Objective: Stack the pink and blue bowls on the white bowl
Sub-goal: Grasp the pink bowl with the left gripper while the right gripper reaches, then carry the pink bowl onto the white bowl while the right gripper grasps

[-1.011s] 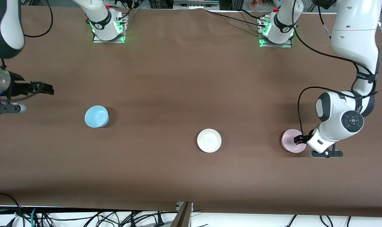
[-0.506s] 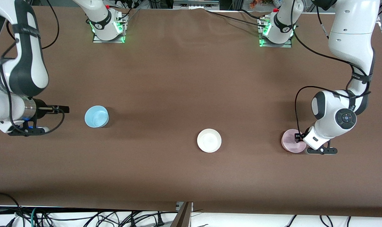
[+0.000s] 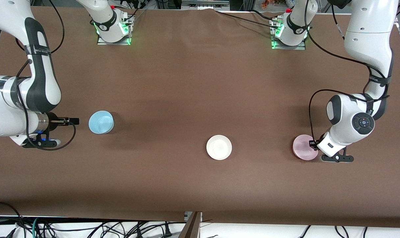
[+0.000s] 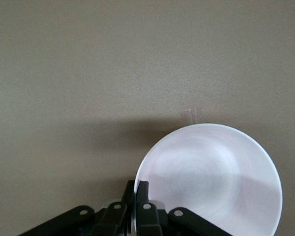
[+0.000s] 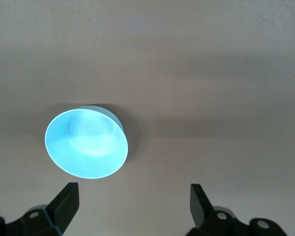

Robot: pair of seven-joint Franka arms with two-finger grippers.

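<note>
Brown table (image 3: 186, 82), three bowls (image 3: 219, 147)

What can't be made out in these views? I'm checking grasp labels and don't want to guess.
- Whether the pink bowl is lifted or still on the table: the front view looks straight down, and the left wrist view shows only the left pincer shut on its rim.
- Right pincer finger bases: cut off by the right wrist view's edge, short of the blue bowl.
- White bowl: in neither wrist view.
</note>
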